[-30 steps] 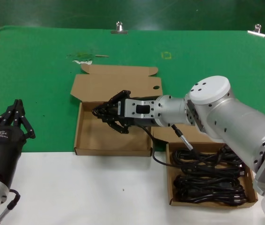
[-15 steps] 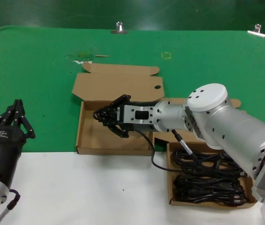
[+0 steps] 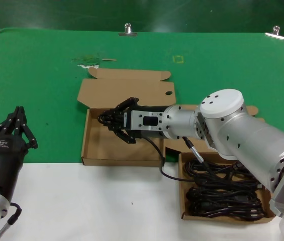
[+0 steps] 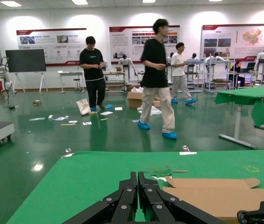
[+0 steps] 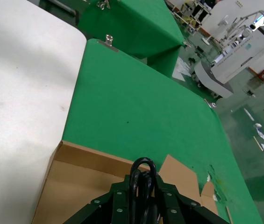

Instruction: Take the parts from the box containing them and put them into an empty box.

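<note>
Black looped power cord [image 5: 141, 173] – pinched in right gripper [image 3: 112, 122] jaws | left gripper [image 4: 138, 193] – jaws closed

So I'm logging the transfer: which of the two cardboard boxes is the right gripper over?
The wide empty box with the open flap, left of the cord-filled box; the right gripper holds a power cord above its floor.

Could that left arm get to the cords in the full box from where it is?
Probably not easily: the left pincer sits at the far left, and the right arm lies across the cords in their box.
</note>
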Controlling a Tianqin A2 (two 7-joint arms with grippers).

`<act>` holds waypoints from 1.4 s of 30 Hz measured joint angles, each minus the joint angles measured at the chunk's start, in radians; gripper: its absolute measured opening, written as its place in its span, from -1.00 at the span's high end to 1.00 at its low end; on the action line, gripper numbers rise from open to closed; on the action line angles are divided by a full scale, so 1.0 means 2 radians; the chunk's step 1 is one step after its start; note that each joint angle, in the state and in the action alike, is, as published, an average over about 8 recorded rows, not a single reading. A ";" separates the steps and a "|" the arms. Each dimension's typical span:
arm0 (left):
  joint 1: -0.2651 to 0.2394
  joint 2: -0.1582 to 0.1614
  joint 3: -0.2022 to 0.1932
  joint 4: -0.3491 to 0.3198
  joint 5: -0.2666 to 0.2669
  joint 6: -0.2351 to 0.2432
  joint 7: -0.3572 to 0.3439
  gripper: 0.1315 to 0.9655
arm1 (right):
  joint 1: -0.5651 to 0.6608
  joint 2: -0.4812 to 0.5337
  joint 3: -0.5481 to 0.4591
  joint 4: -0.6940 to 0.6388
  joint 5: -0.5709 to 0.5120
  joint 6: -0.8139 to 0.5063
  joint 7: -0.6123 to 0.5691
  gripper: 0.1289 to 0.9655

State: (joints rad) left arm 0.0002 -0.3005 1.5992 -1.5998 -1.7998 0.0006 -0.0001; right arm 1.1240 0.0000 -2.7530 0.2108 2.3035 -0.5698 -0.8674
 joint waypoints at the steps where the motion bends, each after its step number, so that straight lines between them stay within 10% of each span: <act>1: 0.000 0.000 0.000 0.000 0.000 0.000 0.000 0.95 | 0.000 0.000 0.000 0.000 0.001 0.000 -0.001 0.75; 19: 0.000 0.000 0.000 0.000 0.000 0.000 0.000 0.95 | 0.000 0.000 0.000 0.001 0.003 0.002 -0.004 0.67; 42: 0.000 0.000 0.000 0.000 0.000 0.000 0.000 0.89 | 0.000 0.000 0.000 0.001 0.003 0.002 -0.004 -0.27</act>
State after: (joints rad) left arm 0.0002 -0.3005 1.5992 -1.5998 -1.7998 0.0006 0.0000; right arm 1.1249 0.0000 -2.7530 0.2124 2.3088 -0.5666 -0.8755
